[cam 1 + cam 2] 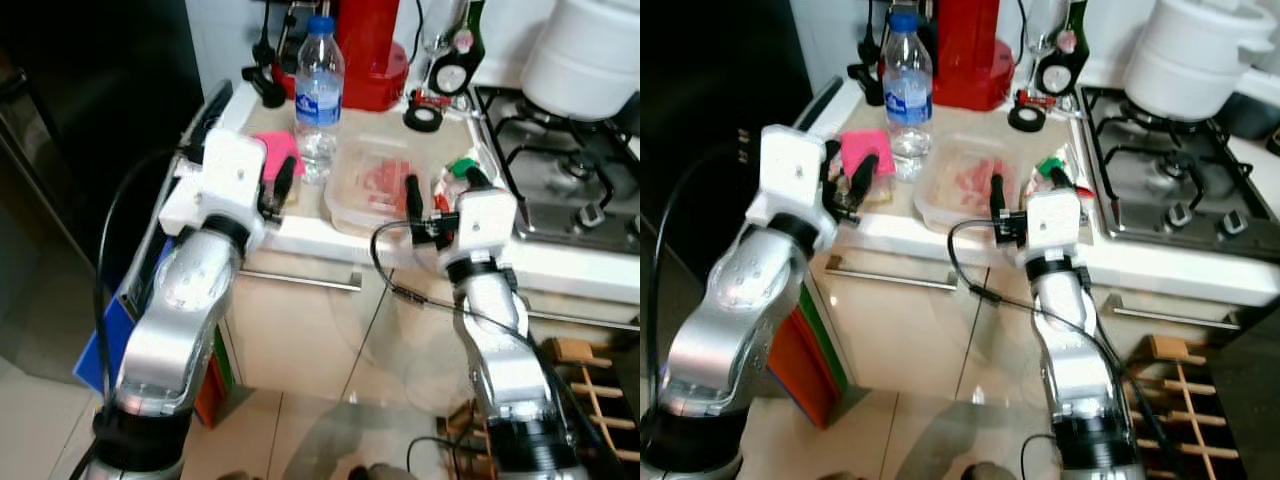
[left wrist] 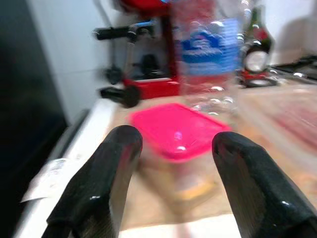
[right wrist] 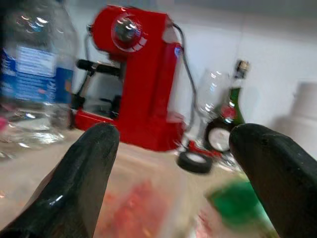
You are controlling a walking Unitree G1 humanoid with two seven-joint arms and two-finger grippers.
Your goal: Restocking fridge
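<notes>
left hand (image 2: 171,191) spread, pink-lidded box (image 2: 177,129), blurred

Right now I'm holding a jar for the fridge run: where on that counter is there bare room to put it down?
Little room. One bare strip lies behind the clear food container, toward the tape roll. The front edge is crowded: pink-lidded box, water bottle, container and green-capped packet side by side, with left gripper and right gripper open over them.
</notes>
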